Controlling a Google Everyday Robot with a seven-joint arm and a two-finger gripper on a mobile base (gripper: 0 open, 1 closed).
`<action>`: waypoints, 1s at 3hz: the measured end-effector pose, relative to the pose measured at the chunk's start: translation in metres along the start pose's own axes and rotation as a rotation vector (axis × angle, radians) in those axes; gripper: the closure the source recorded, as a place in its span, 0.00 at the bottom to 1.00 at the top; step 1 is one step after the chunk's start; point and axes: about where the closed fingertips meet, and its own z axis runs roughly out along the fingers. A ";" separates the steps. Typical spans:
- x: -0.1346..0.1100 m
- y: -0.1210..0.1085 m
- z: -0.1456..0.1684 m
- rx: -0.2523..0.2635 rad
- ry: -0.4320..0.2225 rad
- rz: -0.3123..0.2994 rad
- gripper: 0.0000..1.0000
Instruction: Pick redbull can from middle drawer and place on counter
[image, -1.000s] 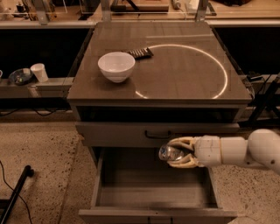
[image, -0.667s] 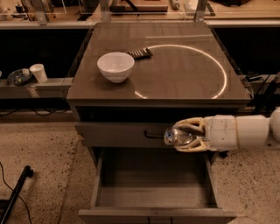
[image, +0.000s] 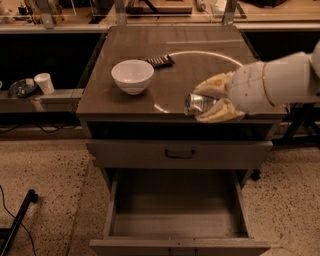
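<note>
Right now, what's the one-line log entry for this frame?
claw: shut on redbull can, over counter near its front edge | middle drawer: open | white bowl: on counter, apart from claw

One white bowl (image: 132, 76), one dark ridged object (image: 159, 61), one white cup (image: 45, 83), one open middle drawer (image: 175, 207), one pincer (image: 199, 106) clasping one redbull can (image: 201, 102) over the worktop (image: 125, 40) front.

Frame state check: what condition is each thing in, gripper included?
redbull can: held on its side, above the counter's front edge
gripper: shut on the redbull can, at the counter's front right
middle drawer: pulled open
drawer front with black handle: shut
white bowl: upright on the counter
dark ridged object: lying flat behind the bowl
counter: bears bowl and ridged object
</note>
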 end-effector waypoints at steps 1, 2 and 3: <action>0.011 -0.052 -0.010 0.008 0.123 0.070 1.00; 0.050 -0.083 0.003 -0.060 0.175 0.238 1.00; 0.076 -0.112 0.038 -0.107 0.200 0.423 1.00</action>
